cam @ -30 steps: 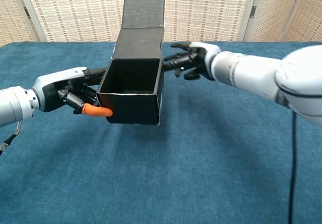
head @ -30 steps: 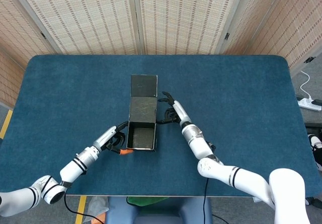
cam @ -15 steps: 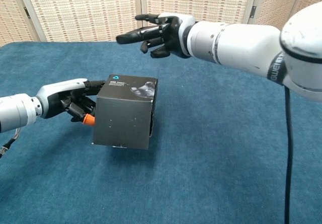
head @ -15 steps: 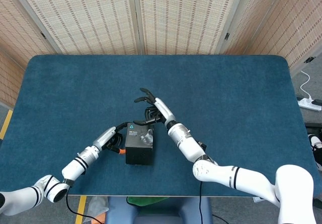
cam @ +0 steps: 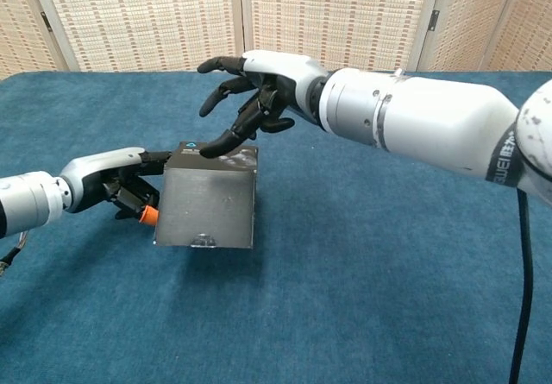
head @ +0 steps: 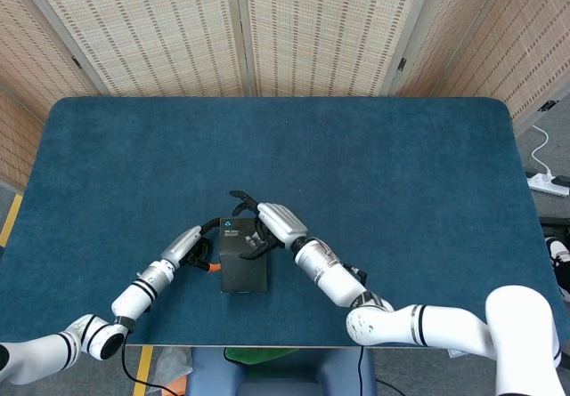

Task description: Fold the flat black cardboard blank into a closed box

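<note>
On both views, orange fingertip (cam: 148,216) against box (cam: 207,205).

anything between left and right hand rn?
Only the black box. In the chest view the left hand is against its left side, and a fingertip of the right hand hovers above its closed lid. Nothing else lies in that stretch.

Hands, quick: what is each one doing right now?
Left hand: pressed against the black box's left side; a real grip cannot be told.
Right hand: open, fingertips hovering above the box top.
</note>
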{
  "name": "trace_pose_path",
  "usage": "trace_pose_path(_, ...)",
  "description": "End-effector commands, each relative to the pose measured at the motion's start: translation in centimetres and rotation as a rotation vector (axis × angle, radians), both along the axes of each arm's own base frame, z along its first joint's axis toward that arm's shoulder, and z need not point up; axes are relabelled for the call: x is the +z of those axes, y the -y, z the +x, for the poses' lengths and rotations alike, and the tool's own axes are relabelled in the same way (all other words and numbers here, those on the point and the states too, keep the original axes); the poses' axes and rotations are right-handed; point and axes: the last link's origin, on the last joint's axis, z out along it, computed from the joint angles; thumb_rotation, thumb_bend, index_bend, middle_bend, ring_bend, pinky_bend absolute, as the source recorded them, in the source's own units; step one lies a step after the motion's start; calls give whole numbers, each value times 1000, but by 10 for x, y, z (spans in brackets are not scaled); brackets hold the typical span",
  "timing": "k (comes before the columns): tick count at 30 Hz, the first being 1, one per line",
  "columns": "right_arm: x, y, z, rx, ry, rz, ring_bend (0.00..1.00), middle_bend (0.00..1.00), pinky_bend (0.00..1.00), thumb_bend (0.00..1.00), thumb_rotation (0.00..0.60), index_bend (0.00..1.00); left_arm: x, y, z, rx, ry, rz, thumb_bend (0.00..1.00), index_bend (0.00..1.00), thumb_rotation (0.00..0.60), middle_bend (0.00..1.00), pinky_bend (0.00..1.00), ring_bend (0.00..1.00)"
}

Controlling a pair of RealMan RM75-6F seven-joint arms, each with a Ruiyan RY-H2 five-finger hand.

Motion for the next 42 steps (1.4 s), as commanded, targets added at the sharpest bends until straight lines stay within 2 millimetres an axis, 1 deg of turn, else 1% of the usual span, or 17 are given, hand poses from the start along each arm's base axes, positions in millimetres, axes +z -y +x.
trace_pose_path(1, -4, -4, 0, 22, -29, -10, 706, 264, 1000, 0, 600, 77, -1, 3, 2, 10, -19, 10, 227, 301, 600, 397, 843, 762)
trace_pose_path(5, -11, -6, -1, 43, -67, -22, 706, 265, 1000, 0, 600, 80, 0, 6, 2, 2, -45, 21, 224, 206, 600, 321, 842, 762)
trace_pose_path(9, -16, -9, -2, 69, -101, -42, 706, 265, 1000, 0, 600, 83, 1, 9, 2, -11, -78, 33, 223, 113, 600, 274, 838, 762)
trace_pose_path(10, -18, -9, -2, 76, -109, -49, 706, 265, 1000, 0, 600, 84, 2, 10, 2, -15, -88, 35, 222, 77, 600, 258, 836, 762)
trace_pose_path(14, -21, -11, -2, 93, -129, -63, 706, 265, 1000, 0, 600, 92, 5, 14, 1, -39, -119, 40, 220, 3, 600, 216, 830, 762)
trace_pose_path(22, -26, -15, -2, 127, -157, -88, 706, 270, 1000, 0, 600, 102, 17, 19, -2, -137, -247, 63, 213, 0, 600, 129, 820, 740)
trace_pose_path(26, -27, -15, -2, 136, -164, -95, 706, 277, 1000, 0, 600, 109, 20, 19, -3, -157, -274, 72, 213, 0, 600, 101, 817, 732)
trace_pose_path(28, -30, -17, -3, 157, -182, -112, 708, 285, 1000, 0, 600, 120, 27, 20, -5, -190, -324, 86, 213, 0, 600, 82, 817, 727)
trace_pose_path(29, -33, -18, -5, 188, -213, -135, 708, 288, 1000, 0, 600, 125, 37, 18, -9, -228, -388, 114, 213, 0, 600, 76, 817, 725)
trace_pose_path(30, -35, -19, -6, 197, -223, -144, 709, 291, 1000, 0, 600, 129, 41, 18, -10, -239, -413, 127, 213, 0, 600, 72, 816, 725)
trace_pose_path(34, -40, -19, -10, 244, -261, -186, 710, 301, 1000, 0, 600, 146, 59, 13, -12, -266, -523, 187, 212, 0, 600, 65, 814, 725)
trace_pose_path(37, -43, -20, -12, 313, -306, -249, 712, 315, 1000, 0, 600, 168, 75, 9, -13, -268, -614, 240, 212, 0, 600, 55, 812, 725)
trace_pose_path(42, -47, -23, -16, 444, -385, -358, 720, 337, 1000, 0, 600, 214, 91, 5, -7, -236, -648, 298, 212, 0, 600, 44, 811, 723)
